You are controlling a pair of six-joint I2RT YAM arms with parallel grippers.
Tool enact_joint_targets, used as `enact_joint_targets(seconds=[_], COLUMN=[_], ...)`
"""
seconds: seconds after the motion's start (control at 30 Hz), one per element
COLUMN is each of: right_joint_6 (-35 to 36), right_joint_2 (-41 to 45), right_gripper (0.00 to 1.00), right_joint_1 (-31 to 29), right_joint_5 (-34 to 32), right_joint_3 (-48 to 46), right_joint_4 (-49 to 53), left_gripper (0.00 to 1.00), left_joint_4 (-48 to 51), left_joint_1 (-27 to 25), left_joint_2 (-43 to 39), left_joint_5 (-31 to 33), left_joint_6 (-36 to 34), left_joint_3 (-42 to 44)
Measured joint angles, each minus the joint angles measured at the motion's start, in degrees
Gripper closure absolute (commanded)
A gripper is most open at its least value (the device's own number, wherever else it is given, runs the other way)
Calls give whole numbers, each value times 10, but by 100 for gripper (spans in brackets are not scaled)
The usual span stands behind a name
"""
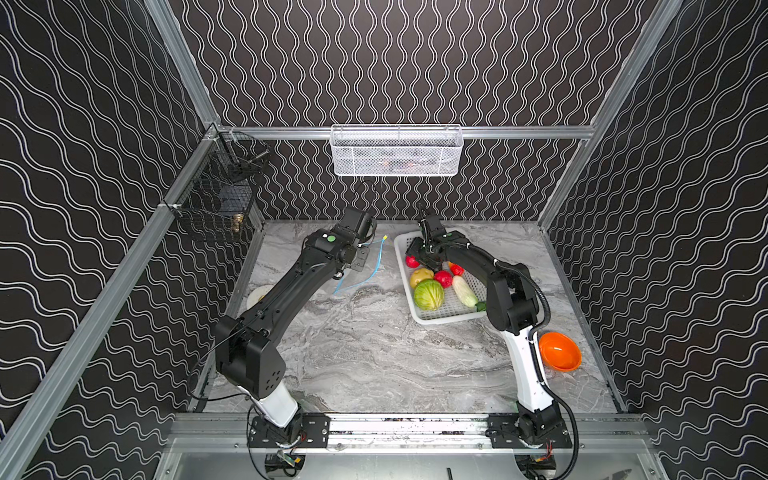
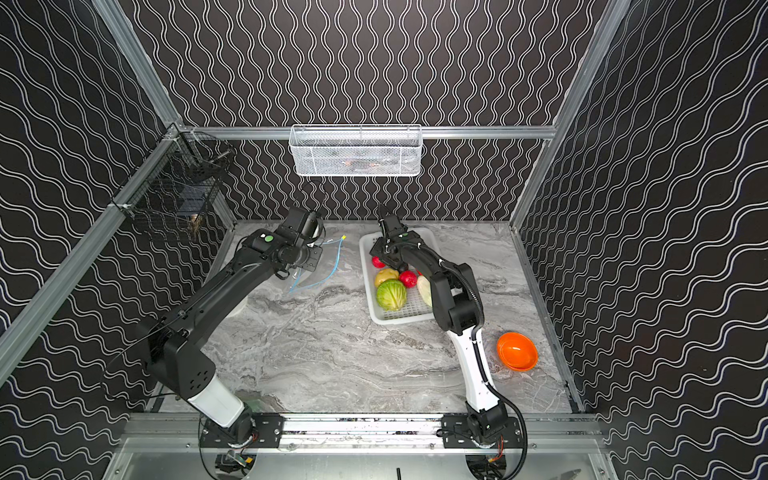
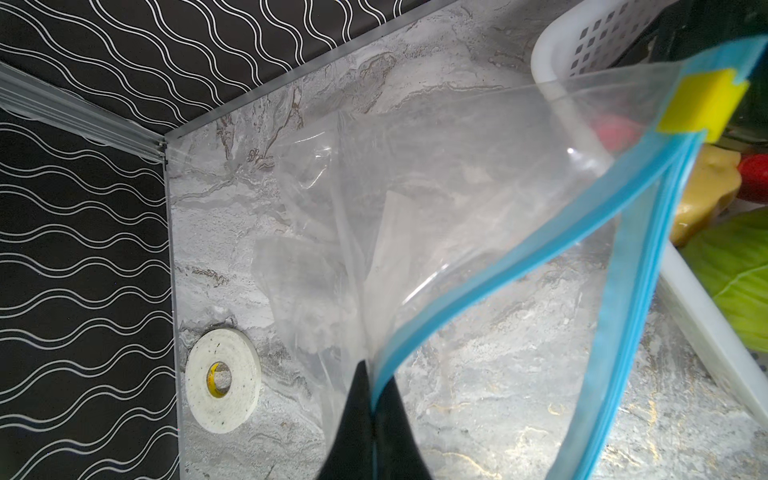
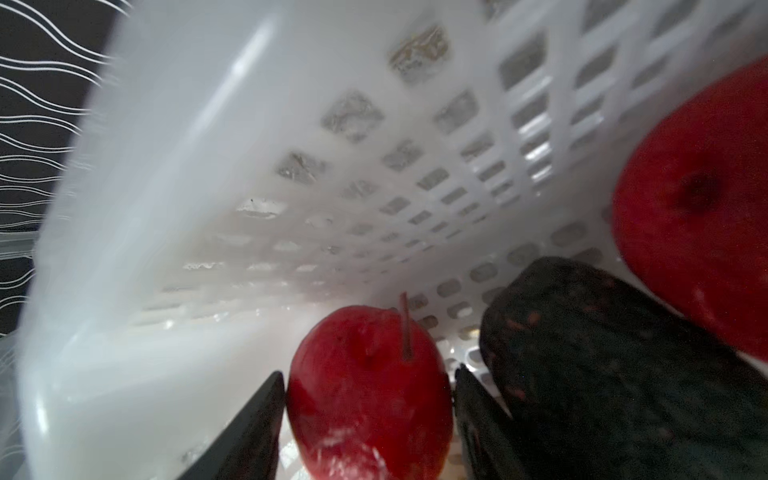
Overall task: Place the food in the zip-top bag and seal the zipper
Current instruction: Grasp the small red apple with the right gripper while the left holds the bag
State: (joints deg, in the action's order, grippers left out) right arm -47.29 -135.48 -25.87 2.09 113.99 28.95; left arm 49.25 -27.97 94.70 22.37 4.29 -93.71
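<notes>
Right up against your right wrist camera, a red apple [image 4: 365, 395] sits between the two black fingers of your right claw [image 4: 368, 372]. They stand fairly narrow, close on either side of it, but you cannot tell whether they grip it. A dark avocado [image 4: 602, 374] lies just beside it and another red fruit [image 4: 698, 208] beyond, all inside the white basket [image 4: 208, 187]. In both top views the basket also holds a cabbage [image 1: 429, 294], a yellow potato [image 1: 421, 277] and a white radish [image 1: 464, 291]. Your left claw [image 3: 376, 374] is pinched tight on the blue strip [image 3: 498, 266] of the clear bag [image 3: 415, 187], whose mouth gapes toward the basket with the yellow slider [image 3: 702, 104] at its far end. The bag lies on the marble table [image 1: 374, 353] just beside the basket, and an orange bowl [image 1: 559, 351] sits near your right arm's base.
</notes>
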Motion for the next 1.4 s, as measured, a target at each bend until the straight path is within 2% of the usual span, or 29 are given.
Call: enact_joint_targets(seconds=[0.27, 0.43, 1.4], right_joint_6=[-1, -2, -42], right_joint_2=[4, 15, 184], right_gripper=[54, 59, 64], right_joint_1=[5, 5, 27], right_joint_5=[15, 16, 75], right_joint_3=[-16, -35, -250], right_joint_4=[-20, -34, -187], left_gripper=[100, 100, 100], left_joint_4=[0, 0, 5], left_joint_1=[0, 0, 0], left_joint_2=[0, 2, 21], left_joint_5=[3, 6, 6], left_joint_6=[0, 0, 1], left_joint_3=[0, 0, -19])
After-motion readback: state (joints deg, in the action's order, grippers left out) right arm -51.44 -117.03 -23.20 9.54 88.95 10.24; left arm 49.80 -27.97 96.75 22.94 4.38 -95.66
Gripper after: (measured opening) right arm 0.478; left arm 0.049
